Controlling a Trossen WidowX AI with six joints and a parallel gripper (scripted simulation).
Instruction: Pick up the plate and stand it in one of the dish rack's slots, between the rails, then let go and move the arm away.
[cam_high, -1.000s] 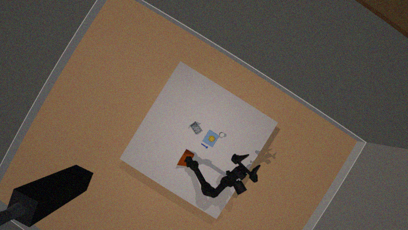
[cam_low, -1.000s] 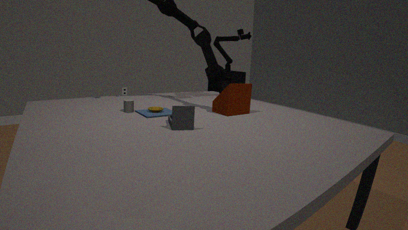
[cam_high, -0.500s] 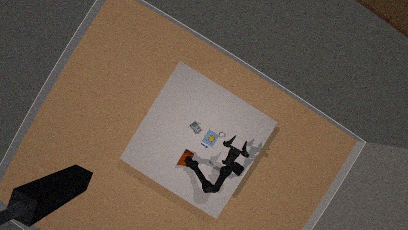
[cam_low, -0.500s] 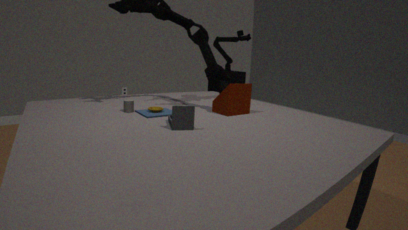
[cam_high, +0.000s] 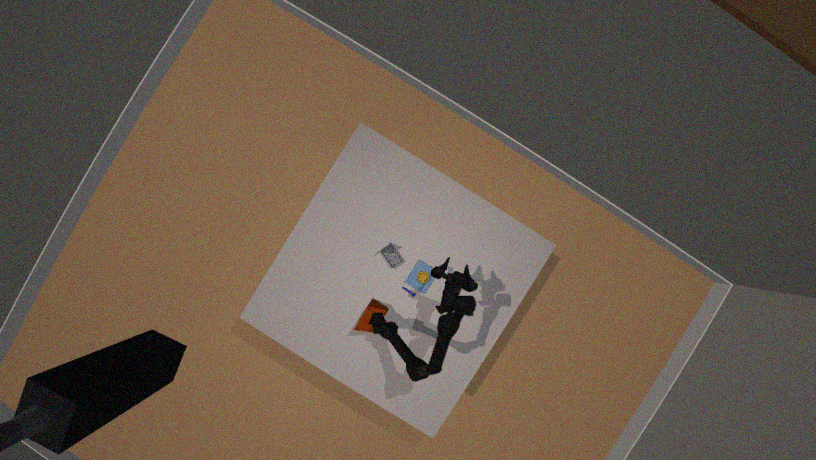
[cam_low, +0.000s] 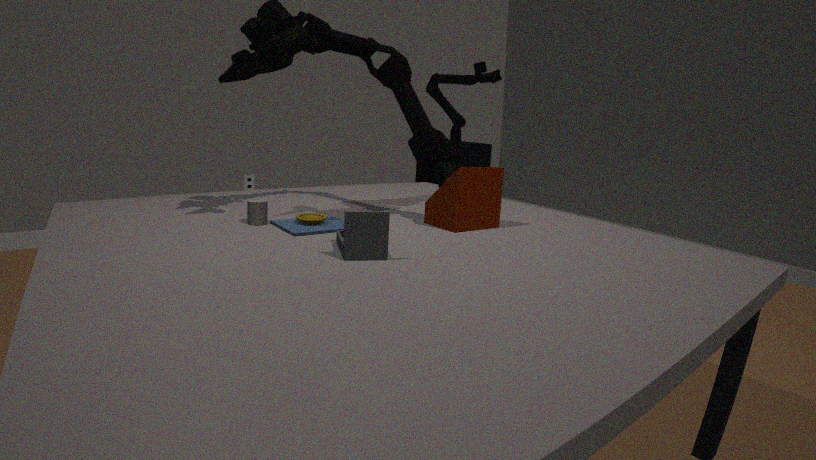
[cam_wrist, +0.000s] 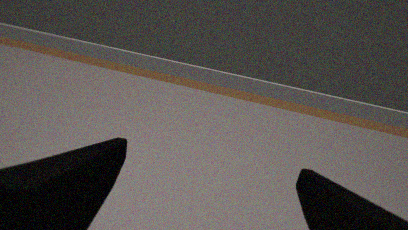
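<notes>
Clearly early in the approach step. From the top: tool (cam_high: 455, 268) spread wide and empty, hanging just beside the yellow plate (cam_high: 422, 277), which lies flat on the blue mat (cam_high: 416, 273); grey dish rack (cam_high: 392, 254) close beyond it, small blue utensil (cam_high: 408, 292) at the mat's edge, orange box (cam_high: 370, 316) by the arm's base. Next: line up over the plate's rim and descend.

From the exterior: tool (cam_low: 237, 66) high above the worktop (cam_low: 285, 342), well clear of plate (cam_low: 311, 217), rack (cam_low: 364, 234) and grey cup (cam_low: 257, 212). Plenty of free height; cup and rack flanking the mat, so a steep descent likely safest.

From the wrist: fingertips set far apart, nothing between, only bare worktop and its far edge ahead; plate not visible.
</notes>
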